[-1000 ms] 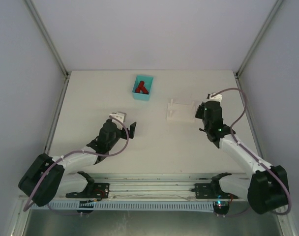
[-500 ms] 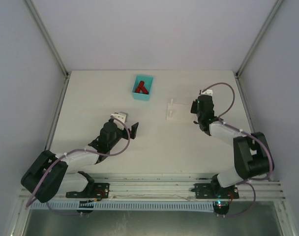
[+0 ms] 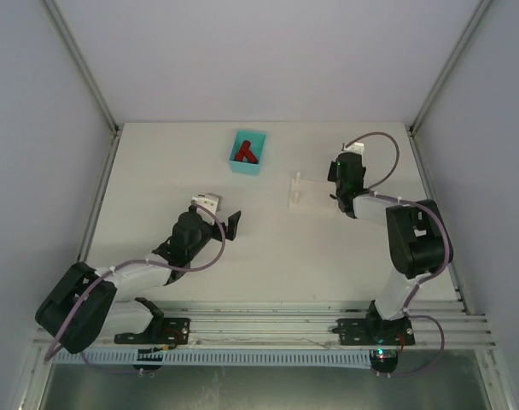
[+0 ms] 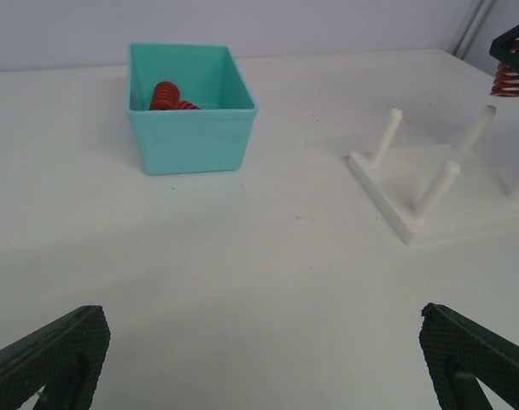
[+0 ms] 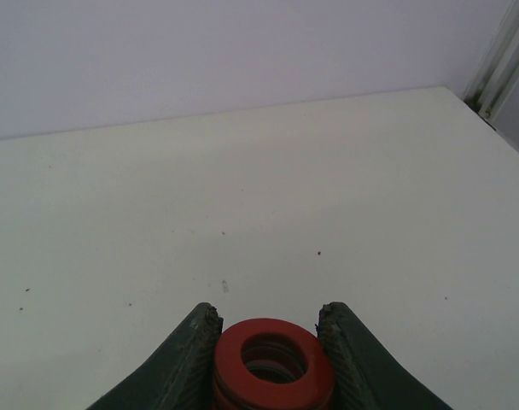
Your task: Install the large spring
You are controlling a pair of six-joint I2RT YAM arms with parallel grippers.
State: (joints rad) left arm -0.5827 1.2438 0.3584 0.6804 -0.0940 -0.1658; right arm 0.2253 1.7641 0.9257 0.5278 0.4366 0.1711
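My right gripper is shut on a large red spring, its coil end facing the camera. In the top view it sits over the right side of the white peg stand; in the left wrist view the spring hangs above the stand's far right pegs. A teal bin holds more red springs. My left gripper is open and empty over bare table, well left of the stand.
The stand has several upright white pegs on a flat base. The enclosure's grey walls and metal posts ring the table. The table's right edge and corner post show in the right wrist view.
My right arm has swung down and back toward the far side, carrying the spring over the stand's right end. The left arm has barely moved.
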